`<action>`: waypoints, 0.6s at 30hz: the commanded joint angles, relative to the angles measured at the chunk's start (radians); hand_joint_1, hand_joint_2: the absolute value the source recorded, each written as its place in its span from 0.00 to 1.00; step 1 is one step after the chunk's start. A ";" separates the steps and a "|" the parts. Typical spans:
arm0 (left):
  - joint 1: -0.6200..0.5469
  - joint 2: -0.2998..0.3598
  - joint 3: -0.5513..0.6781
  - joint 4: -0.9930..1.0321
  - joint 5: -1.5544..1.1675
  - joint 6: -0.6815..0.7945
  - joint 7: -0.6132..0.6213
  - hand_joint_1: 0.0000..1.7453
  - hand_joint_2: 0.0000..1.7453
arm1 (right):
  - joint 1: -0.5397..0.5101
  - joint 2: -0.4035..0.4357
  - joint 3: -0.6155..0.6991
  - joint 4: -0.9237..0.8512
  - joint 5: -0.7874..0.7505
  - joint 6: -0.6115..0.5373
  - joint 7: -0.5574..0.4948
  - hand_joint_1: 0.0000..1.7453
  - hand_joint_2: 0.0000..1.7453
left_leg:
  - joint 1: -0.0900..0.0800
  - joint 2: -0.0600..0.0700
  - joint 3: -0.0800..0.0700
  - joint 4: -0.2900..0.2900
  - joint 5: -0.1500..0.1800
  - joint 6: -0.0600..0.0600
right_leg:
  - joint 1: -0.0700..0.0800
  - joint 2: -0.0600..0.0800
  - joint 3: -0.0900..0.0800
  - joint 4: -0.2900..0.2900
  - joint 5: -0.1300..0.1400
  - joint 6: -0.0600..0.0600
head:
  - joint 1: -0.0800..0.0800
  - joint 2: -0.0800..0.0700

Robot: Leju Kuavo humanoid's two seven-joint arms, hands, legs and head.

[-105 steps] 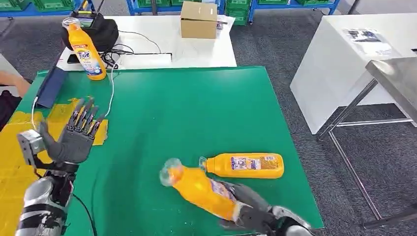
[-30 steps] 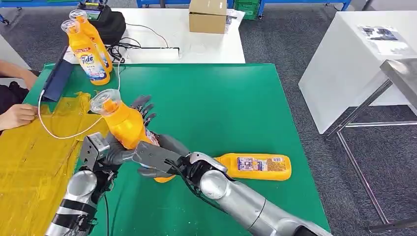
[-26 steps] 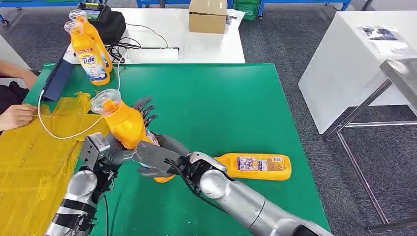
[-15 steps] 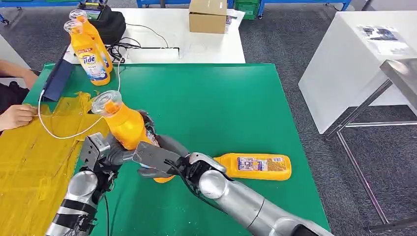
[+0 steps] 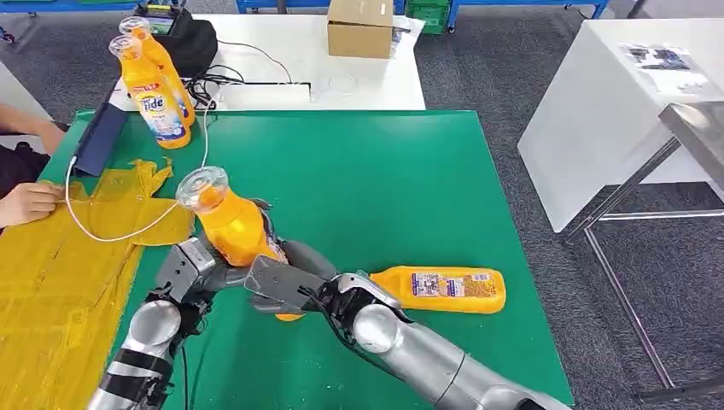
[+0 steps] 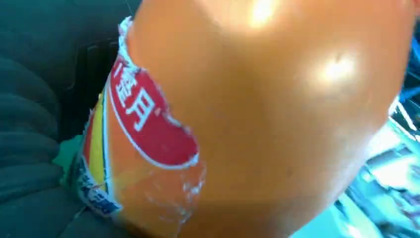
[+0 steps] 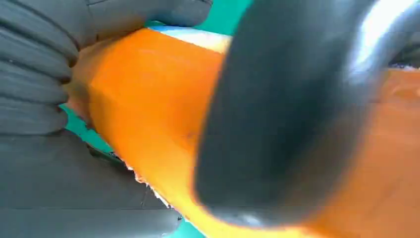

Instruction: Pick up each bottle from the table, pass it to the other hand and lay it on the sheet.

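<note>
Spanning most of the head view: green table (image 5: 376, 171), running from 12 o'clock down to 6 o'clock. Lying across its 9 o'clock edge and spilling off toward 7 o'clock: yellow sheet (image 5: 51, 282), crinkled, with a white cable (image 5: 128, 232) looping over its far part. Reaching in from 5 o'clock: right hand (image 5: 286, 286), wrapping around the lower body of the held bottle (image 5: 235, 231); in the right wrist view the dark fingers (image 7: 277, 114) pressing on orange plastic. Rising from 7 o'clock: left hand (image 5: 201, 265), gripping the same bottle from the other side, fingers showing behind it. Being held by both hands at once above the table near centre, just toward 8 o'clock: that bottle, tilting with its clear cap pointing to 11 o'clock, close beside the sheet's edge but not on it; in the left wrist view its red label (image 6: 148, 129) sitting close against the lens. Lying flat on the table at 4 o'clock from centre: second bottle (image 5: 440, 289), cap pointing toward the right hand, near the right forearm. Standing upright at 11 o'clock by the table's far corner: two more bottles (image 5: 154, 85), side by side. Resting at 9 o'clock on the sheet's edge: a person's hand (image 5: 26, 203).
</note>
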 commanded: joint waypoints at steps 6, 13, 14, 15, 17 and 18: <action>0.000 0.336 0.066 0.369 -0.811 0.512 0.182 1.00 1.00 | 0.066 -0.523 -0.281 -0.445 0.073 0.136 -0.041 0.00 1.00 | -0.004 0.001 0.004 -0.002 0.001 0.003 | -0.003 -0.002 0.001 0.000 -0.001 0.003 | -0.002 0.000; -0.009 0.375 0.081 0.480 -0.872 0.549 0.191 1.00 1.00 | 0.257 -0.686 -0.467 -0.550 0.022 0.162 -0.070 0.00 1.00 | -0.005 -0.003 0.006 -0.003 0.000 0.005 | -0.005 -0.005 0.005 -0.001 -0.002 0.003 | -0.001 0.000; -0.006 0.378 0.079 0.479 -0.879 0.548 0.197 1.00 1.00 | 0.286 -0.697 -0.492 -0.563 0.022 0.164 -0.075 0.00 1.00 | -0.005 -0.003 0.004 -0.002 0.000 0.003 | -0.005 -0.005 0.002 -0.001 -0.001 0.002 | -0.001 0.000; -0.005 0.378 0.081 0.477 -0.881 0.548 0.197 1.00 1.00 | 0.299 -0.699 -0.504 -0.569 0.024 0.167 -0.080 0.00 1.00 | -0.006 -0.004 0.005 -0.003 0.000 0.004 | -0.006 -0.007 0.003 -0.001 -0.002 0.003 | -0.001 0.000; -0.004 0.387 0.067 0.473 -0.910 0.548 0.210 1.00 1.00 | 0.317 -0.705 -0.524 -0.581 0.026 0.174 -0.080 0.00 1.00 | -0.006 -0.003 0.004 -0.003 0.000 0.004 | -0.006 -0.006 0.003 -0.001 -0.002 0.003 | -0.001 0.000; -0.006 0.395 0.057 0.478 -0.929 0.543 0.217 1.00 1.00 | 0.332 -0.724 -0.537 -0.591 0.023 0.182 -0.079 0.00 1.00 | -0.007 -0.002 0.006 -0.003 0.000 0.005 | -0.007 -0.006 0.004 -0.001 -0.002 0.003 | -0.001 0.000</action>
